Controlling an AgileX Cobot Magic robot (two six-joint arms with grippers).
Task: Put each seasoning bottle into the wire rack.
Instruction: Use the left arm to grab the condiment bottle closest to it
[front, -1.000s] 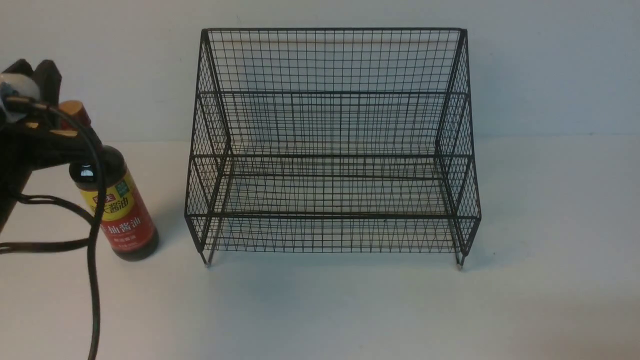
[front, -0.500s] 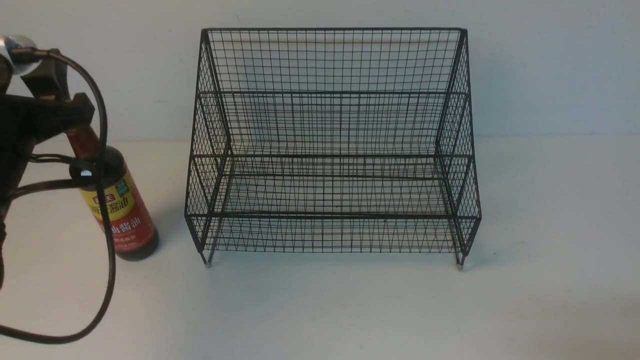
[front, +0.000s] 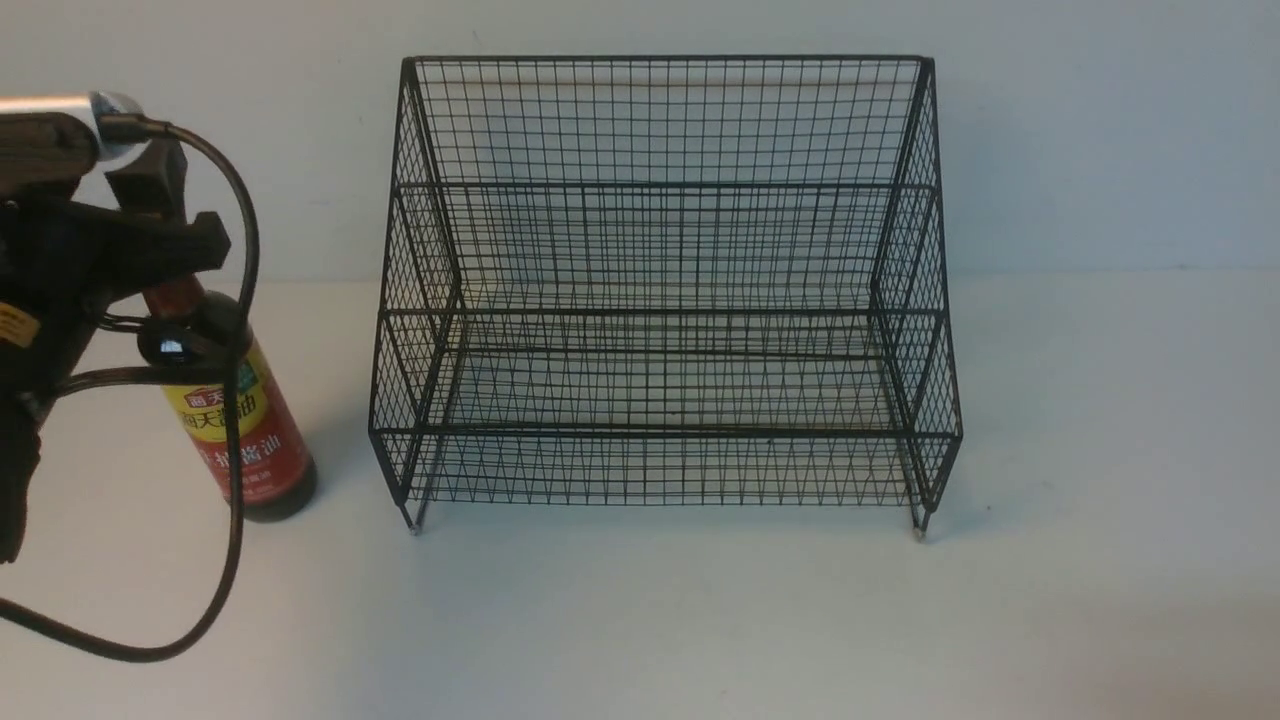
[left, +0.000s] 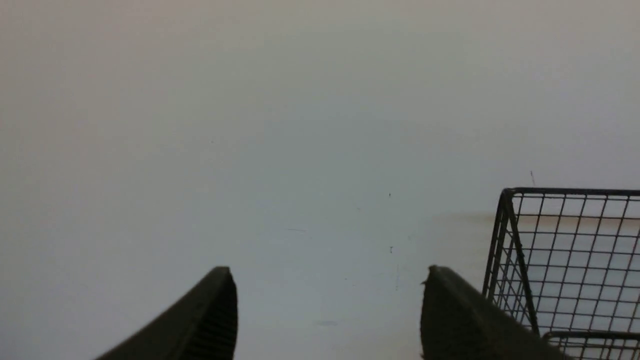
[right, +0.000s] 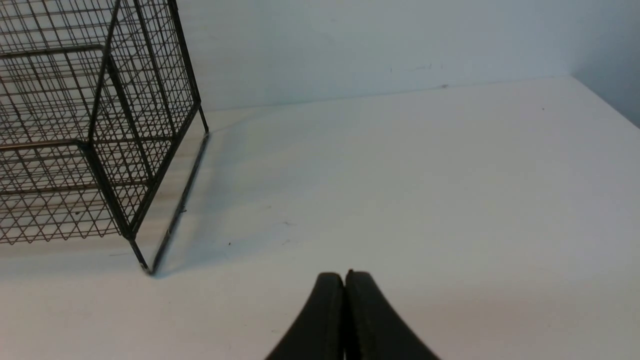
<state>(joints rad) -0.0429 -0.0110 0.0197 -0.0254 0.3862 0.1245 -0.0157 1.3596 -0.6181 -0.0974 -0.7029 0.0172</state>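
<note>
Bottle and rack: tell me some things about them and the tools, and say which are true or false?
1. The seasoning bottle is inside the wire rack. False: it stands on the table, outside the wire rack, on the robot's left.
2. The wire rack has two tiers. True.
3. The right tool is shut. True.
4. The left tool is shut. False: its fingers are apart, with nothing between them.
</note>
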